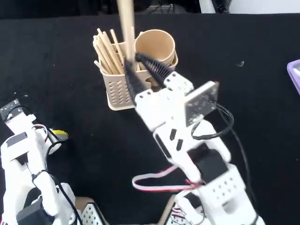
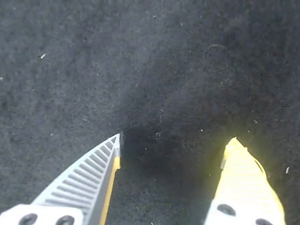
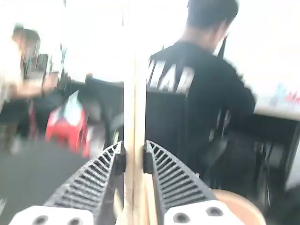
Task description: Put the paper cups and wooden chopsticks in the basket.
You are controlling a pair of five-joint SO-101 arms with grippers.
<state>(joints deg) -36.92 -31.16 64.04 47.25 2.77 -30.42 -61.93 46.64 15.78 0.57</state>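
Inspector: Black tabletop (image 1: 56,47), status check. Where do the task items stand?

Technician: The basket (image 1: 117,93) stands toward the far side of the tabletop. It holds a bundle of wooden chopsticks (image 1: 105,51), leaning in one half, and stacked paper cups (image 1: 157,44), upright in the other half. Judged from this, most of the loading is complete.

Inspector: Report the right tool.

Technician: The right tool (image 1: 140,70) is over the basket, closed narrow on a held pair of chopsticks (image 1: 125,23). The right wrist view confirms it: the held pair stands upright, pinched between both fingers of the tool (image 3: 133,150). Whether the lower end has entered the basket cannot be determined.

Inspector: Report the left tool.

Technician: The left tool (image 2: 176,140) is spread wide and carries nothing. It hangs over bare tabletop, well apart from the basket.

Inspector: What work remains?

Technician: In my assessment, one step: lower the held pair beside the bundle and release. Until that release, the task is not complete.
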